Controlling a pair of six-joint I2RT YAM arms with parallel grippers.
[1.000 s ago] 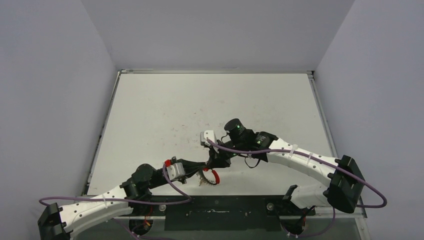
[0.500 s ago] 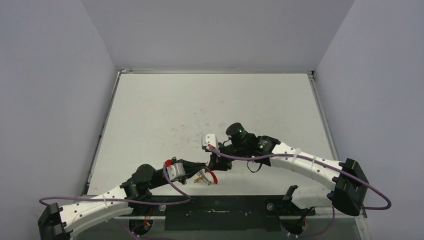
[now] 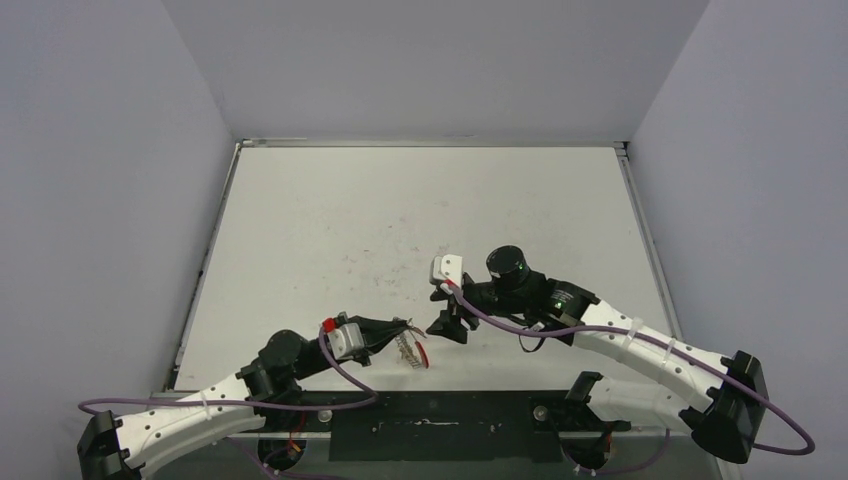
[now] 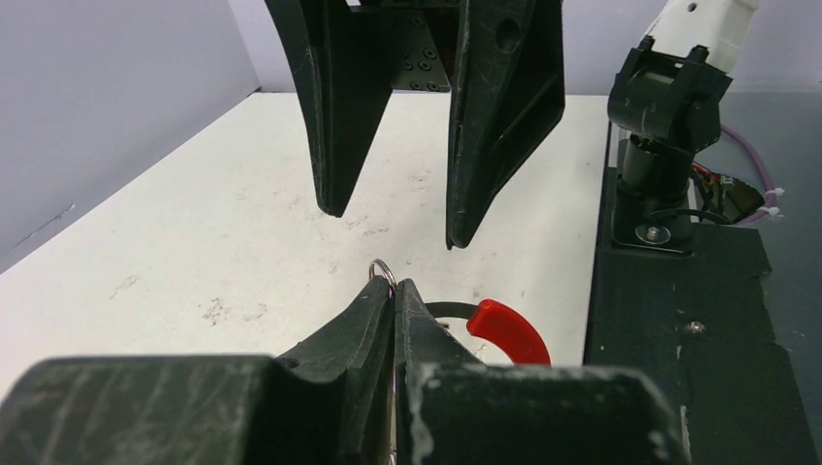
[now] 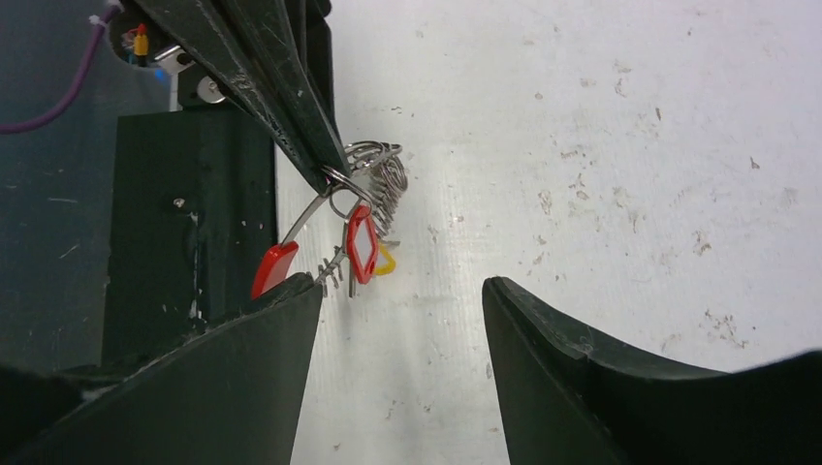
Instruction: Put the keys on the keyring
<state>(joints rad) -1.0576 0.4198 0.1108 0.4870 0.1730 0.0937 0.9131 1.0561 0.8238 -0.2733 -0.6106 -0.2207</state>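
Note:
My left gripper (image 3: 403,327) is shut on the keyring (image 5: 376,170), a loop of silvery coiled wire with a red sleeve (image 5: 274,268). It holds the ring well above the table, near its near edge. A small silver ring (image 4: 385,271) pokes up between the left gripper (image 4: 395,288) tips, and the red sleeve (image 4: 506,329) curves out to their right. The keys hang below the pinch: the red-headed key (image 5: 363,242) in front, the yellow head (image 5: 385,260) behind it. My right gripper (image 3: 447,327) stands open, empty, a short way right of the keyring. In the right wrist view my right gripper (image 5: 402,291) faces the keys.
The white table (image 3: 400,220) bears scuff marks and nothing else. The black base plate (image 3: 430,415) runs along the near edge, not under the hanging keys. Grey walls close in the left, right and far sides.
My right gripper has opened and drawn back to the right, away from the keyring. The left gripper keeps its hold, and the keys now hang from the ring.

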